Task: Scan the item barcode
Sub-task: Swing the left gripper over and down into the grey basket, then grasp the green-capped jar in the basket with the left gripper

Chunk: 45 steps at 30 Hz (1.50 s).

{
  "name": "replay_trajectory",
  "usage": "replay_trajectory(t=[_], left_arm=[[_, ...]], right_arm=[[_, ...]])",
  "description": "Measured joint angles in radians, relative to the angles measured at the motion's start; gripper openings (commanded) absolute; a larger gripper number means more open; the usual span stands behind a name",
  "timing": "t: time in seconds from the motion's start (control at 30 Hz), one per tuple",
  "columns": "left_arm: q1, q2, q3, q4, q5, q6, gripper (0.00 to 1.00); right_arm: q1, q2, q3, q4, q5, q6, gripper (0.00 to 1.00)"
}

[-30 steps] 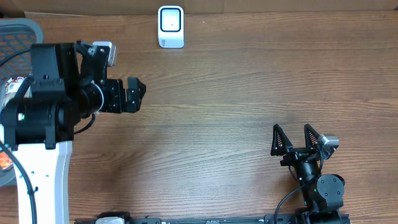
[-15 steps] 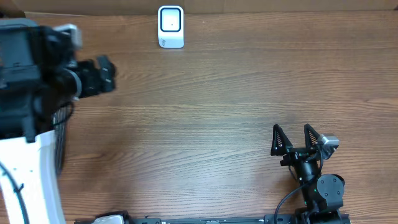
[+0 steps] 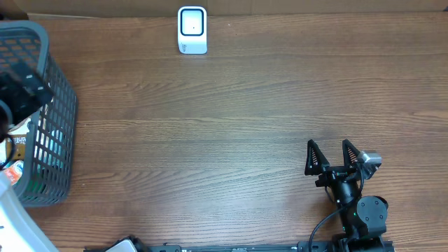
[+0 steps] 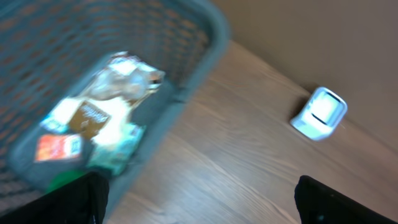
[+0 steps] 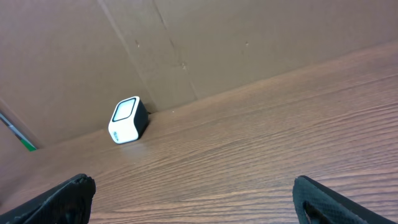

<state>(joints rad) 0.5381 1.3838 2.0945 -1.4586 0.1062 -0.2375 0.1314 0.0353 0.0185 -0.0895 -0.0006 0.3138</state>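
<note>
Items (image 4: 106, 115) in basket (image 4: 208, 40) blurred, left arm (image 3: 21, 91) mostly cropped overhead, both jaws wide apart, empty

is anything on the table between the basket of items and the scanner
Nothing visible: only bare table lies between the basket and the scanner. The items sit inside the basket, so its wall comes first.

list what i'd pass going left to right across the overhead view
basket -> barcode scanner -> right gripper
</note>
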Motion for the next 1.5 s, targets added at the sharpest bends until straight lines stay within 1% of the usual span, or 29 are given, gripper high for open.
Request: replay_trajectory(t=[0.17, 0.23, 0.47, 0.7, 0.87, 0.97, 1.1, 1.27, 1.5], left_arm=[[0.162, 0.000, 0.000, -0.008, -0.010, -0.048, 1.00], [0.195, 0.000, 0.000, -0.009, -0.009, -0.057, 1.00], [0.278, 0.052, 0.002, -0.043, -0.021, -0.085, 1.00], [0.349, 0.209, 0.003, -0.121, -0.027, -0.086, 0.99], [0.375, 0.288, 0.000, -0.151, -0.039, -0.082, 0.98], [0.393, 0.302, -0.044, -0.132, -0.049, -0.076, 0.98], [0.412, 0.301, -0.162, -0.063, -0.058, -0.066, 0.98], [0.414, 0.304, -0.309, 0.024, -0.059, -0.031, 0.98], [0.414, 0.304, -0.451, 0.115, -0.058, 0.010, 0.98]], right_arm=[[0.000, 0.000, 0.000, 0.000, 0.000, 0.000, 1.00], [0.000, 0.000, 0.000, 0.000, 0.000, 0.000, 1.00], [0.000, 0.000, 0.000, -0.001, 0.000, 0.000, 1.00], [0.000, 0.000, 0.000, 0.000, 0.000, 0.000, 1.00], [0.000, 0.000, 0.000, 0.000, 0.000, 0.000, 1.00], [0.000, 0.000, 0.000, 0.000, 0.000, 0.000, 1.00], [0.000, 0.000, 0.000, 0.000, 0.000, 0.000, 1.00], [0.000, 0.000, 0.000, 0.000, 0.000, 0.000, 1.00], [0.000, 0.000, 0.000, 0.000, 0.000, 0.000, 1.00]])
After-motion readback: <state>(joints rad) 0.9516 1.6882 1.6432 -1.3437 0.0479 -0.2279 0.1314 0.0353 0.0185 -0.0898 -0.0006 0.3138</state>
